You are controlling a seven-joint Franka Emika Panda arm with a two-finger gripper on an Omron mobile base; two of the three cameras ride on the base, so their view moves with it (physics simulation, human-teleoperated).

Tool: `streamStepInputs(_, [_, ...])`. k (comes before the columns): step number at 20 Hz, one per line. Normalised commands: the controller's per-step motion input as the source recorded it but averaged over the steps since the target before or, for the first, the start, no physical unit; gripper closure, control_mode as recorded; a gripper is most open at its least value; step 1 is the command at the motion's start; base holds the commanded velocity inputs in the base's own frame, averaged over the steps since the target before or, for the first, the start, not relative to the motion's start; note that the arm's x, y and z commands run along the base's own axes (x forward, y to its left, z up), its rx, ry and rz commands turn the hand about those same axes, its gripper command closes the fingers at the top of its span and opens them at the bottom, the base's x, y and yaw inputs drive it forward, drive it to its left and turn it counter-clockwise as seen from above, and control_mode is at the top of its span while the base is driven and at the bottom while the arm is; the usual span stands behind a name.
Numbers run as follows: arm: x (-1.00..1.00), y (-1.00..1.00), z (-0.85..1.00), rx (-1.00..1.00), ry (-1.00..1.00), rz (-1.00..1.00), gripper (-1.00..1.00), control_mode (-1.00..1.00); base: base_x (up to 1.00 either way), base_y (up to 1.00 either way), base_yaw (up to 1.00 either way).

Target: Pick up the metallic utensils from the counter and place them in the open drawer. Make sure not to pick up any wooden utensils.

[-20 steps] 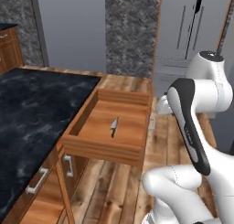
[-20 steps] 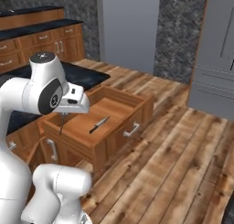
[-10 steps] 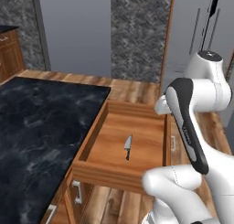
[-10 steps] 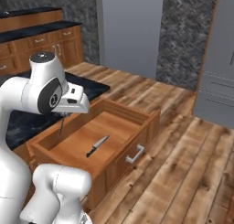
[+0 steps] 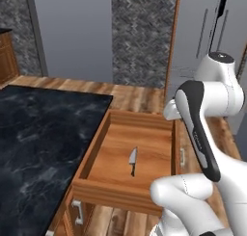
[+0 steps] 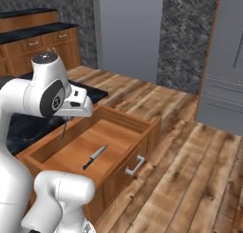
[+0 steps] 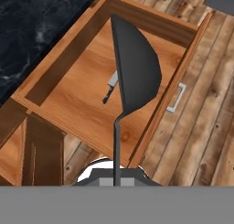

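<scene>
Swinging round with the base, the left base view now puts the open drawer (image 5: 144, 148) at centre frame, where half a second ago it sat higher and smaller; the knife (image 5: 132, 160) lies on its floor, and the black table (image 5: 43, 138) fills the left.

From the right base view, the drawer has grown and slid to lower left, with a slim grey handle hanging under the hand above its left part.

Through the hand view, the tool (image 7: 117, 175) is clamped on the spoon (image 7: 135, 65), whose bowl stands over the drawer. Judging by this, one metal piece is stowed and the second is nearly ready to drop.
</scene>
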Motion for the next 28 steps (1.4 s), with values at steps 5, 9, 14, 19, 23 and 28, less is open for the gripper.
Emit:
streamStepInputs(5, [0.0,0.0,0.0,0.0,0.0,0.0,1.0,1.0,0.02,0.26,-0.28])
streamStepInputs(9, [0.0,0.0,0.0,0.0,0.0,0.0,1.0,1.0,0.25,0.61,-0.32])
streamStepInputs(14, [0.0,0.0,0.0,0.0,0.0,0.0,1.0,1.0,0.1,0.89,-0.25])
streamStepInputs(19, [0.0,0.0,0.0,0.0,0.0,0.0,1.0,1.0,-0.01,0.46,-0.24])
streamStepInputs(23, [0.0,0.0,0.0,0.0,0.0,0.0,1.0,1.0,-0.01,-0.1,-0.05])
streamStepInputs(28, [0.0,0.0,0.0,0.0,0.0,0.0,1.0,1.0,0.0,-0.14,-0.03])
